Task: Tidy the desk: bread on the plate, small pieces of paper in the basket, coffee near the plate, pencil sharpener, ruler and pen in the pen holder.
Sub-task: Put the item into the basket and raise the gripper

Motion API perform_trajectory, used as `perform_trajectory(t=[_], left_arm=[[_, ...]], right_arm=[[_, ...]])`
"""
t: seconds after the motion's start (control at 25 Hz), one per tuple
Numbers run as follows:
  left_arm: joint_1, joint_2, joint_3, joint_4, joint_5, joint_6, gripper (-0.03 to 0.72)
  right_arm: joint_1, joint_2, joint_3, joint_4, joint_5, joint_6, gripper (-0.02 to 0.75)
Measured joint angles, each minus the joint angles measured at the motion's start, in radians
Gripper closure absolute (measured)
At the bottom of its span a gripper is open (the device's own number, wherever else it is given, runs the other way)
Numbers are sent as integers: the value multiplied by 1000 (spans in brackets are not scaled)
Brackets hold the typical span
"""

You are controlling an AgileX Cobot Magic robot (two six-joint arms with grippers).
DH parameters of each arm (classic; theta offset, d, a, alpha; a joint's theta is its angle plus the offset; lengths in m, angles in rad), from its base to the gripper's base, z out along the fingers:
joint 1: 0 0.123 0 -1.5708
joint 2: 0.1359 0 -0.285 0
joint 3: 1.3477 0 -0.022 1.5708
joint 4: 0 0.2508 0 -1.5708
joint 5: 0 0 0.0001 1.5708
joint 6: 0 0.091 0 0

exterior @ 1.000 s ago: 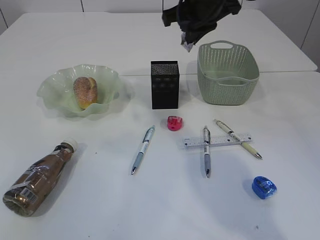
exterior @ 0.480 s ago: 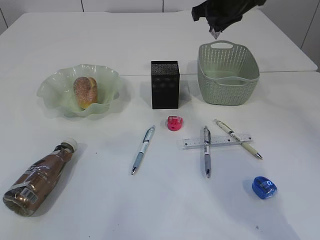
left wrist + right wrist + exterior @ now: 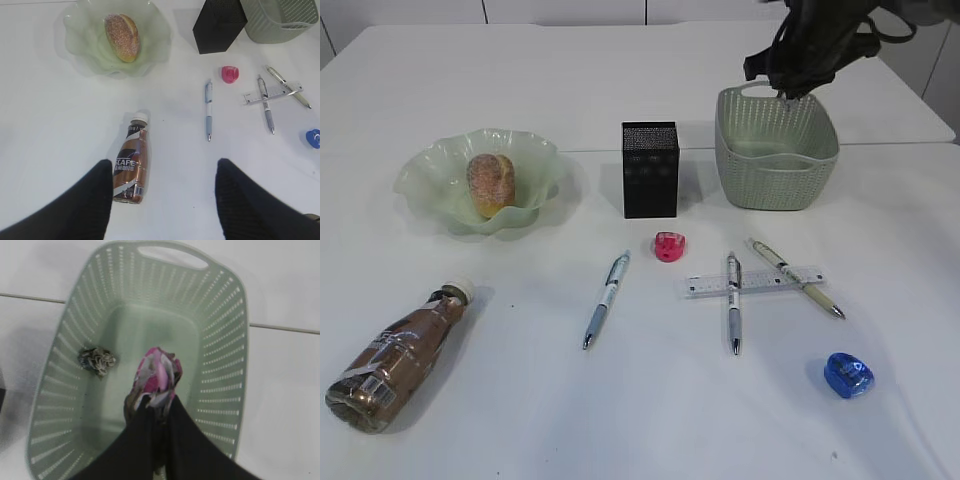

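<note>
We hold a crumpled pink-and-white paper scrap (image 3: 157, 375) pinched in the closed jaws of our right gripper (image 3: 159, 407), the wad jutting out past the tips directly above the open basket (image 3: 775, 160). On the basket floor, left of the held wad in the right wrist view, lies a grey crumpled paper ball (image 3: 97, 360). Our left gripper (image 3: 165, 200) hangs with jaws spread wide and nothing between them, above the worktop (image 3: 520, 420); the coffee (image 3: 131, 167) lies on its side well below the jaws. The bread (image 3: 490, 183) sits in the plate (image 3: 430, 170), left of the pen holder (image 3: 649, 168).
</note>
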Motion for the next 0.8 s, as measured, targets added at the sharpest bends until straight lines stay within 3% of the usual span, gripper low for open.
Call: perform_trajectory(t=[0.52,0.68,0.72,0.8], left_arm=[[0,0,0,0,0,0,232],[0,0,0,0,0,0,232],[0,0,0,0,0,0,232],[0,0,0,0,0,0,232]], right_arm=[[-23,74,0,44,-62,9,696],[-23,86,0,56,-64,9,609],[-23,95,0,60,-64,9,533],[-23,102,0,64,-64,9,467]])
